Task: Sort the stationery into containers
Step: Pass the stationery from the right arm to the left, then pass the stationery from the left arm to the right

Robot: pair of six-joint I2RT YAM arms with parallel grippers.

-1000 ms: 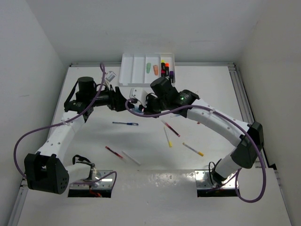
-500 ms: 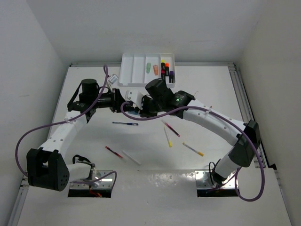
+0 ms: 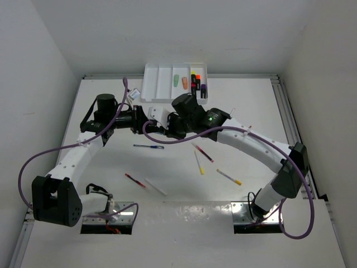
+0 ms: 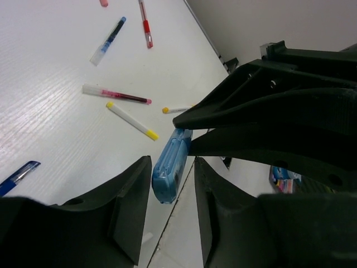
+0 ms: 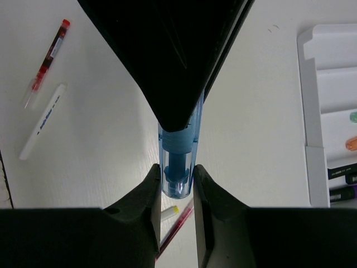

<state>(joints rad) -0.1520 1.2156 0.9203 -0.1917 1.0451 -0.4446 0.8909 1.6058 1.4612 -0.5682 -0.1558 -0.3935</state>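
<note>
Just in front of the tray (image 3: 146, 84), over the far middle of the table (image 3: 251, 100), the two arms meet nose to nose. The left arm (image 3: 78, 153) runs up the left side from its base and bends at the wrist to point right. The right arm (image 3: 251, 142) folds at an elbow on the right and sweeps up and left across the table, its wrist pointing left.

Between them is a blue highlighter (image 4: 172, 159), lifted off the table. The right end effector (image 5: 177, 177) pinches it: in the right wrist view both fingers press the sides of one end, and the barrel runs away from that wrist under the other arm's black fingers. In the left wrist view the left end effector (image 4: 172, 167) has the opposite end between its fingers (image 4: 131, 201). Each finger stands just beside the barrel, but it cannot be told whether they press on it or leave a sliver of space. The highlighter lies along the line of both end effectors, and in the top view they hide it.

In the tray, the third compartment from the left holds a green highlighter (image 3: 176, 80) and an orange highlighter (image 3: 184, 82), and the rightmost compartment holds several more. Loose on the table nearer the bases lie a blue pen (image 3: 149, 146), a red pen (image 3: 202, 152) and a few others, well apart from both end effectors.
</note>
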